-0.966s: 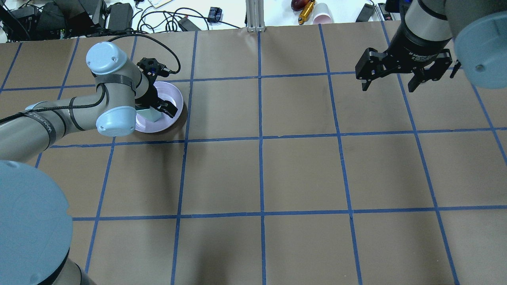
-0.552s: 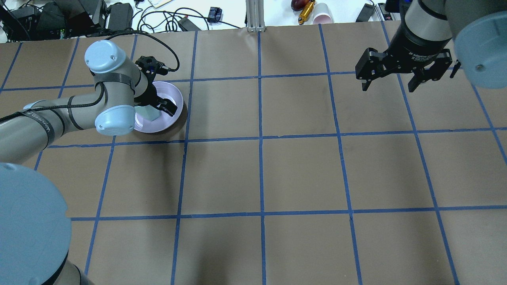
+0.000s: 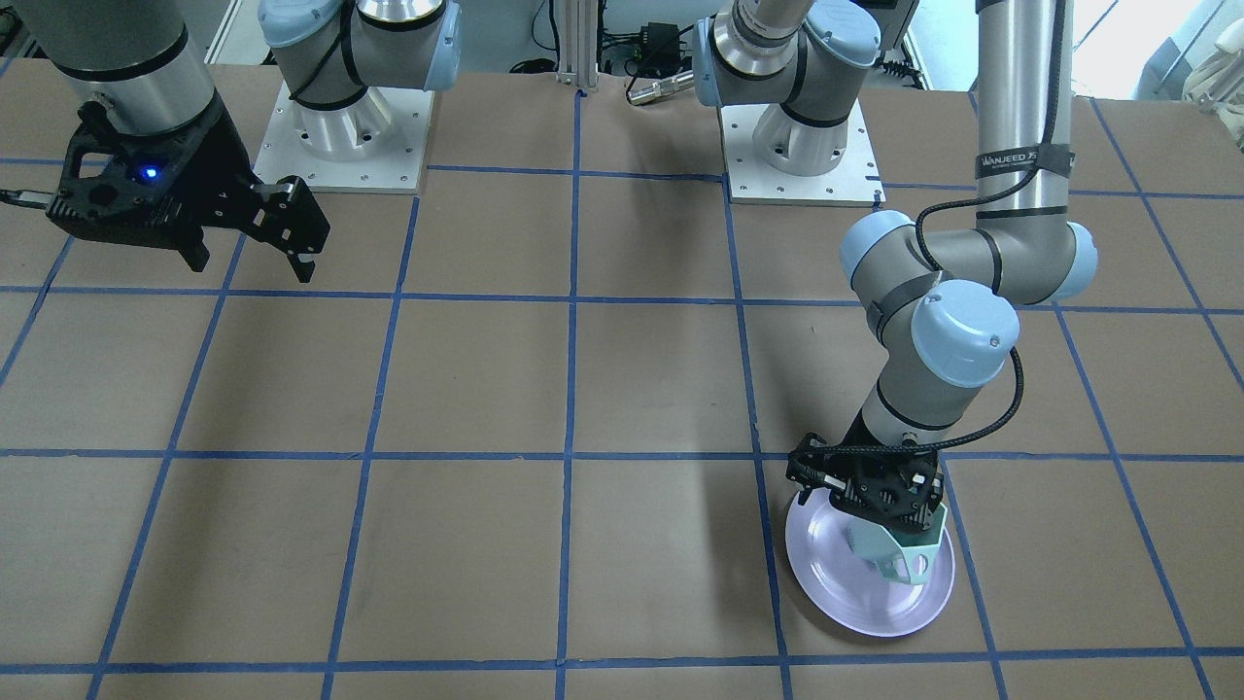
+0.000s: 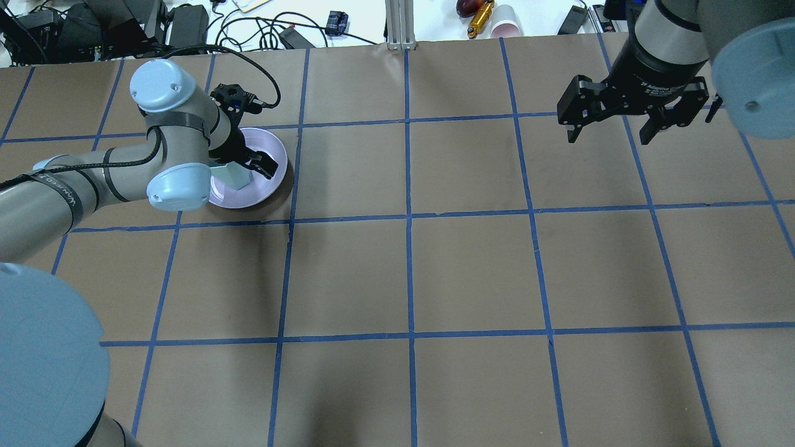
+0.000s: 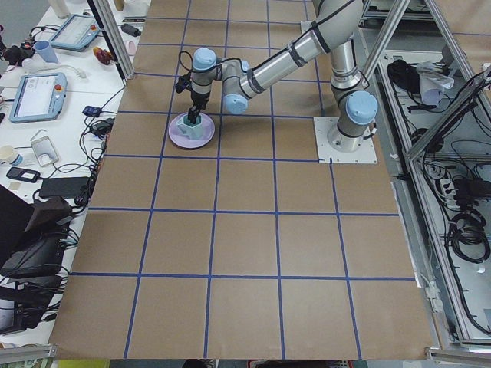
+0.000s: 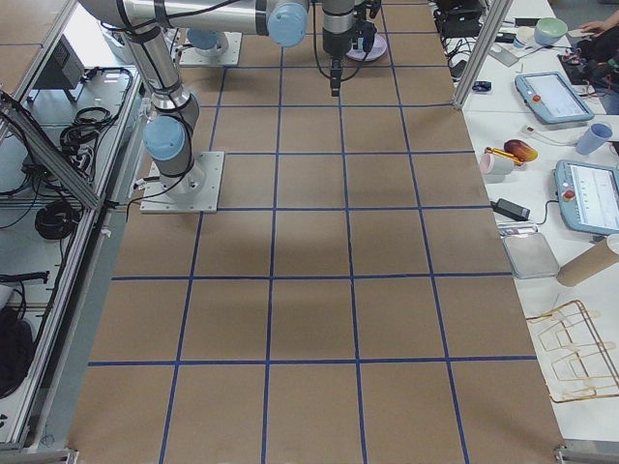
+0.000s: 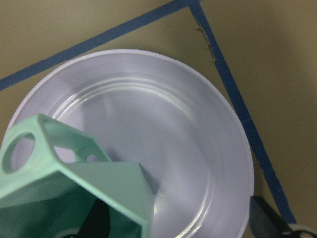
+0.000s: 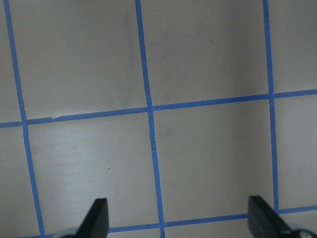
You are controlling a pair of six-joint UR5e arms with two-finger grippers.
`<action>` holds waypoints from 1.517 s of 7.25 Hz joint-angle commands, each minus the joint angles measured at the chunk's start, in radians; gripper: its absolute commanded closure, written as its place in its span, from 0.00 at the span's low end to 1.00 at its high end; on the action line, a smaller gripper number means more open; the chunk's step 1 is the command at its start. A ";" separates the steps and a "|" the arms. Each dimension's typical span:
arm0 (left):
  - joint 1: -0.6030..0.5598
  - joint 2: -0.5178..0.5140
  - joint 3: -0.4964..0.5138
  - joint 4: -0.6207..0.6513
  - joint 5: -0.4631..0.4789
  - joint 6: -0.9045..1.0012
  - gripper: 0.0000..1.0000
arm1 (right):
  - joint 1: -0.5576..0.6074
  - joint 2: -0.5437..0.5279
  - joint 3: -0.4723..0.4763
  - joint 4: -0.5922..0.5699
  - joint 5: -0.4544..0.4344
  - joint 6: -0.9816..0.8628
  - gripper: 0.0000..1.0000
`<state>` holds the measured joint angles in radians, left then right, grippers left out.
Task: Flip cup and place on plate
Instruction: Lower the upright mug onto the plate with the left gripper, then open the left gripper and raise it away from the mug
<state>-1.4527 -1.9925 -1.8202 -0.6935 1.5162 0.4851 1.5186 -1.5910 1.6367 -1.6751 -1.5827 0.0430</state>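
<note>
The pale mint-green cup (image 4: 236, 177) stands on the lavender plate (image 4: 266, 144) at the table's far left, its opening facing up in the left wrist view (image 7: 89, 183). Its angular handle shows in the front view (image 3: 889, 566) over the plate (image 3: 846, 588). My left gripper (image 4: 248, 169) hangs over the cup with its jaws wide apart. One fingertip (image 7: 272, 220) is well clear of the cup, and the other appears dark inside it. My right gripper (image 4: 608, 138) is open and empty, high above the far right, over bare paper (image 8: 178, 223).
The table is brown paper with a blue tape grid (image 4: 408, 214). Cables, boxes and a pink cup (image 4: 506, 23) lie beyond the far edge. The two arm bases (image 3: 350, 136) stand at the robot's side.
My left arm and gripper have risen slightly; the cup stays on the plate. The right arm has not moved.
</note>
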 commanded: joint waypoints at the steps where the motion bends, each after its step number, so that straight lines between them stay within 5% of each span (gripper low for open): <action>1: -0.018 0.052 0.002 -0.068 -0.008 -0.052 0.00 | 0.000 -0.001 0.000 0.000 0.001 0.000 0.00; 4: -0.026 0.144 0.068 -0.255 -0.011 -0.127 0.00 | 0.000 -0.001 0.000 0.000 0.000 0.000 0.00; 11: -0.070 0.350 0.363 -0.935 0.002 -0.342 0.00 | 0.000 -0.001 0.000 0.000 0.000 0.000 0.00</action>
<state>-1.5136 -1.6559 -1.5134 -1.5321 1.5137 0.1969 1.5187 -1.5911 1.6368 -1.6751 -1.5830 0.0430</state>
